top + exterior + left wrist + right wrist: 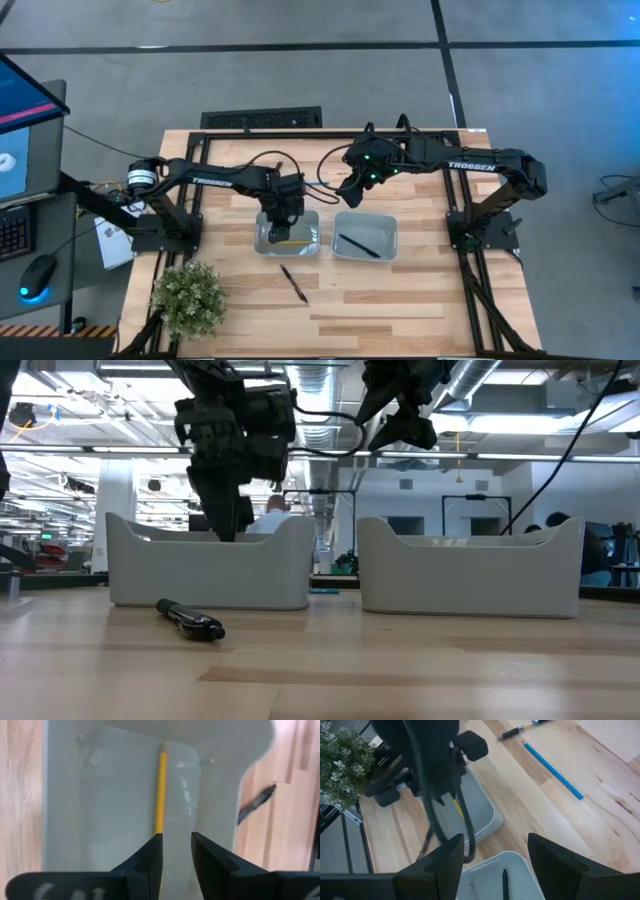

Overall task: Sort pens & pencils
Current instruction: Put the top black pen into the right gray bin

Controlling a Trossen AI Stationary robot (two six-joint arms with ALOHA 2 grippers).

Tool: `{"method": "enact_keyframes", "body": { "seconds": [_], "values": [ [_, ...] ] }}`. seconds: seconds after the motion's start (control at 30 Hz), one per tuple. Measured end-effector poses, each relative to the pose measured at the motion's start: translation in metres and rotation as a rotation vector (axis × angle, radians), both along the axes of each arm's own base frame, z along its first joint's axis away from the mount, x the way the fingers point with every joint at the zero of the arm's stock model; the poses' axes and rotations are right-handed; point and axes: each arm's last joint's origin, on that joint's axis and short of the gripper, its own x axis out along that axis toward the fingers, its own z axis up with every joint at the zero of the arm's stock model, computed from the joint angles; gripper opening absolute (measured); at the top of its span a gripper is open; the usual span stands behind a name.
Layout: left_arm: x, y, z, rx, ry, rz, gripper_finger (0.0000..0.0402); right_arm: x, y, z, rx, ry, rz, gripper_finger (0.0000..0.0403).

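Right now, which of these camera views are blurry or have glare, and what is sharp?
Left wrist view: soft throughout, the yellow pencil and the tray slightly blurred.
Low view: the near pen is fairly sharp, the bright ceiling lights behind glare.
Right wrist view: the blue pencil is crisp, its own fingers blurred.

On the wooden table (400, 300) we see two pale grey trays (288, 234) side by side near the middle, apart from each other, the other tray (366, 236) lying to the right in the high view. A small potted plant (188, 297) with pale green leaves stands at the table's front left corner. Off the table's left edge we find a monitor (25, 130), a keyboard (12, 232) and a mouse (37, 275) with a blue glow. A black grille (262, 118) lies on the floor beyond the table's far edge.
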Motion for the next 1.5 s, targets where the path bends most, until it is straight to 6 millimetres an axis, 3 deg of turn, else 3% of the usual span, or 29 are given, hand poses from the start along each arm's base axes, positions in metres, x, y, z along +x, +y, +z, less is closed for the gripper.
{"method": "enact_keyframes", "body": {
  "seconds": [0.2, 0.33, 0.6, 0.8, 1.13, 1.5],
  "values": [
    [0.003, 0.013, 0.032, 0.043, -0.053, -0.001, 0.0093, 0.0, -0.001, 0.0, -0.025, -0.004, -0.01, 0.024],
    [-0.006, 0.024, 0.06, 0.098, -0.169, -0.007, 0.0093, 0.0, -0.003, 0.001, -0.079, -0.006, 0.007, 0.024],
    [-0.051, 0.059, 0.126, 0.256, -0.523, 0.134, 0.0093, 0.005, -0.014, 0.007, -0.173, -0.093, 0.047, 0.024],
    [-0.092, 0.069, 0.153, 0.398, -0.72, 0.259, 0.0093, 0.008, -0.026, 0.008, -0.193, -0.139, 0.016, 0.024],
    [-0.135, 0.067, 0.153, 0.605, -0.918, 0.454, 0.0093, 0.005, -0.047, 0.012, -0.301, -0.176, 0.032, 0.024],
    [-0.144, 0.079, 0.124, 0.789, -0.695, 0.737, 0.0093, 0.0, -0.067, 0.015, -0.321, -0.204, -0.031, 0.024]
  ]
}}
